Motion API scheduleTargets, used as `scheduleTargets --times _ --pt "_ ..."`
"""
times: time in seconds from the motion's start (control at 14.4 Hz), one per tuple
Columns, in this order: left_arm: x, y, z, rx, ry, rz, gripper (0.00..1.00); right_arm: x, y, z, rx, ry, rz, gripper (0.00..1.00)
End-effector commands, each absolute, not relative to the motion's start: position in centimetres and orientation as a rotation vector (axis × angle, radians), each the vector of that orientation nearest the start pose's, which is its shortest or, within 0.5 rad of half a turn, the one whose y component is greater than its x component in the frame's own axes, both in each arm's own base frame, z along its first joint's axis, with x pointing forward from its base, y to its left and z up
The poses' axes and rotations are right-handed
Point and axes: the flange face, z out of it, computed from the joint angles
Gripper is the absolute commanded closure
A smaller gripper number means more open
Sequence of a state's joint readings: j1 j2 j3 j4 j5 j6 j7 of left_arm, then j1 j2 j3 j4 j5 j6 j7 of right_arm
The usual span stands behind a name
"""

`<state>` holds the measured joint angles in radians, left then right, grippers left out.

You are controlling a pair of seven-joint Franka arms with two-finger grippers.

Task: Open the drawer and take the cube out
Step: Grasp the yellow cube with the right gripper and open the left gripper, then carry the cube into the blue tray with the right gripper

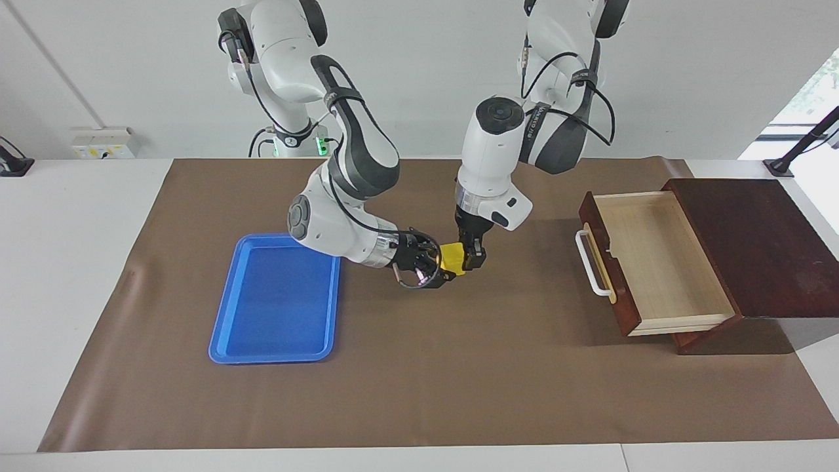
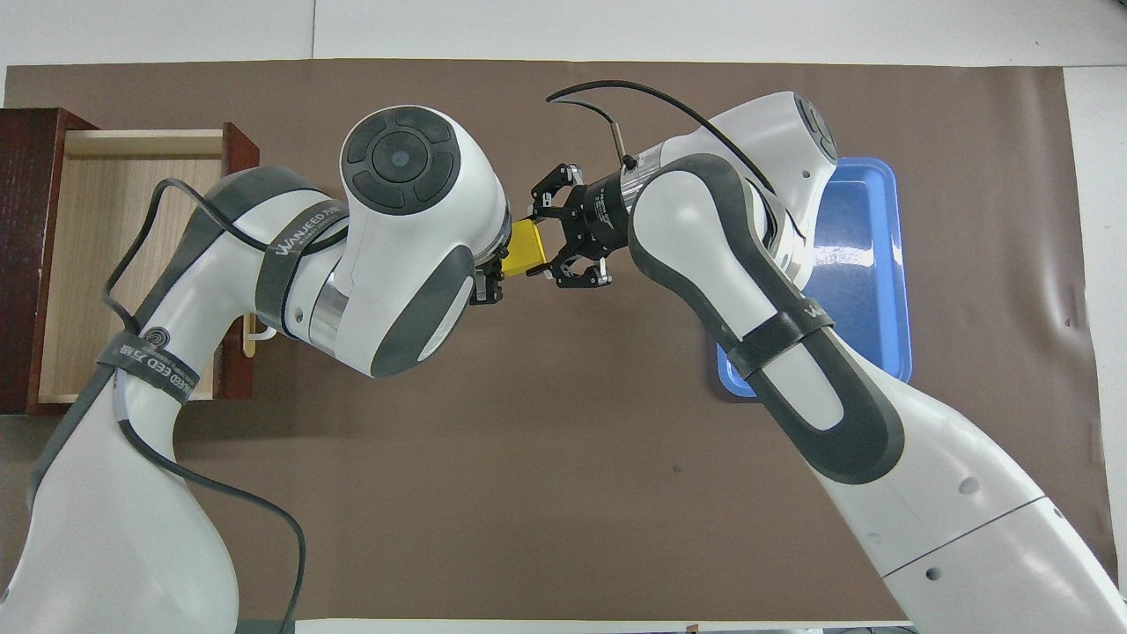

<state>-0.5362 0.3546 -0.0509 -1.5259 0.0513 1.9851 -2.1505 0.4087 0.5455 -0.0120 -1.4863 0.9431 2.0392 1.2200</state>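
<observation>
Right gripper (image 1: 438, 265), black and two-fingered, pinches the small bright yellow cube (image 1: 452, 257) above the brown mat, between blue plastic tray (image 1: 275, 298) and open reddish-brown wooden drawer (image 1: 655, 262). Left gripper (image 1: 473, 254) touches the cube's drawer-facing side; whether its grip has slackened cannot be told.

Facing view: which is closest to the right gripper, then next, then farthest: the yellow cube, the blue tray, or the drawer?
1. The cube: right at the right gripper, over the mat in the middle of the table.
2. The blue tray: on the mat toward the right arm's end.
3. The drawer: pulled open, toward the left arm's end.
</observation>
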Motion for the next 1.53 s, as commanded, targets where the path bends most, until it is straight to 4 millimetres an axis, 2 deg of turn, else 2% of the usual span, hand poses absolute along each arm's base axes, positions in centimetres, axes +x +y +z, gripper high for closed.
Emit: scheduleTargets --times 0.0,0.14,0.28,0.42,0.63,0.83,0.97,1.11,1.25,1.39,1.46 --pt "57.1 -36.3 47.3 -2.288 -2.271 -0.113 0.0 63.7 31.1 38.2 -1.98 1.425 0.783 1.0" --pt "57.6 -35.1 47.3 -2.256 -2.281 -0.113 0.0 63.9 30.6 38.2 -1.976 1.429 0.781 1.0" --pt "59.2 -30.9 46.7 -2.168 -2.324 -0.108 0.0 64.9 28.3 38.3 -1.956 1.442 0.781 1.0" --pt "60.0 -27.8 46.3 -2.128 -2.312 -0.094 0.0 65.8 25.3 38.2 -1.942 1.443 0.78 1.0" --pt "61.5 -21.5 45.5 -2.062 -2.278 -0.056 0.0 67.6 18.5 37.8 -1.883 1.496 0.777 1.0" --pt "61.7 -17.5 44.7 -2.028 -2.262 -0.045 0.0 68.1 11.5 36.8 -1.845 1.536 0.803 1.0" --pt "61.6 -15.4 44.3 -2.01 -2.241 -0.056 0.0 67.6 7.3 36.5 -1.889 1.519 0.798 1.0" --pt "61.0 -14.3 43.9 -2.015 -2.186 -0.048 0.0 66.6 2.5 35.5 -1.856 1.532 0.807 1.0" --pt "60.5 -13.9 43.7 -2.004 -2.146 -0.04 0.0 64.5 -1.2 34.2 -1.822 1.551 0.857 1.0" --pt "60.5 -13.8 43.7 -2.02 -2.127 -0.035 0.0 61.4 -5.7 31.9 -1.829 1.494 0.84 1.0" --pt "60.7 -13.0 43.7 -2.024 -2.121 -0.029 0.0 60.0 -6.6 30.8 -1.831 1.508 0.867 1.0"
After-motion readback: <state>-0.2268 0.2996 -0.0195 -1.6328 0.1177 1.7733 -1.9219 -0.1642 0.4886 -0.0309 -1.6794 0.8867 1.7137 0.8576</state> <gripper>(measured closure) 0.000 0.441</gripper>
